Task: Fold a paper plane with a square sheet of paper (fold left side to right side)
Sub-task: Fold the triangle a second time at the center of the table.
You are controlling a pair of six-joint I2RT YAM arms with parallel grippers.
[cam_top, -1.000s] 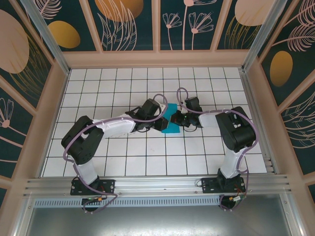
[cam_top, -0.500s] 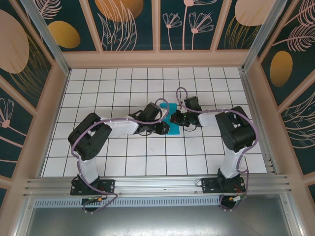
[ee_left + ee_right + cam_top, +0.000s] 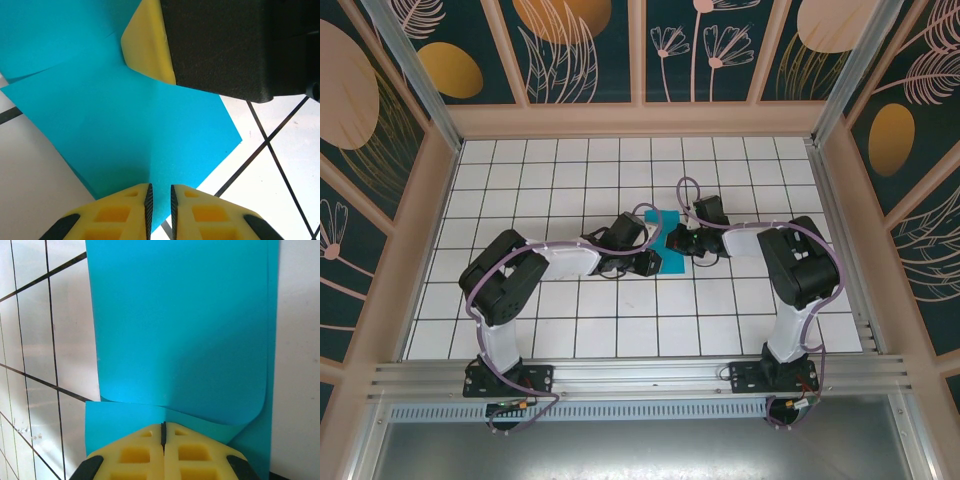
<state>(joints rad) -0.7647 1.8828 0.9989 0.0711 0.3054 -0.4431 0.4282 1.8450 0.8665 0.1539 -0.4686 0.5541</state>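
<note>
Square sheet of paper point(image 3: 670, 262), on white gridded tabletop point(image 3: 620, 320) — floral teal walls point(image 3: 585, 70)

Bright cyan-teal right across the square sheet of paper point(image 3: 670, 258), plain and unmarked, a touch darker where shadow falls. The surface point(image 3: 620, 325) beneath is white, ruled into squares by thin dark lines. Yellow fingers edged in black on the left gripper point(image 3: 160, 200), and the same yellow and black on the right gripper point(image 3: 163, 432). The left arm point(image 3: 560, 260) and right arm point(image 3: 795, 265) are black and white, with purple cables point(image 3: 685, 190) looping along them. The walls point(image 3: 585, 50) are dark teal with peach and gold leaves and flowers, framed in pale pink.
</note>
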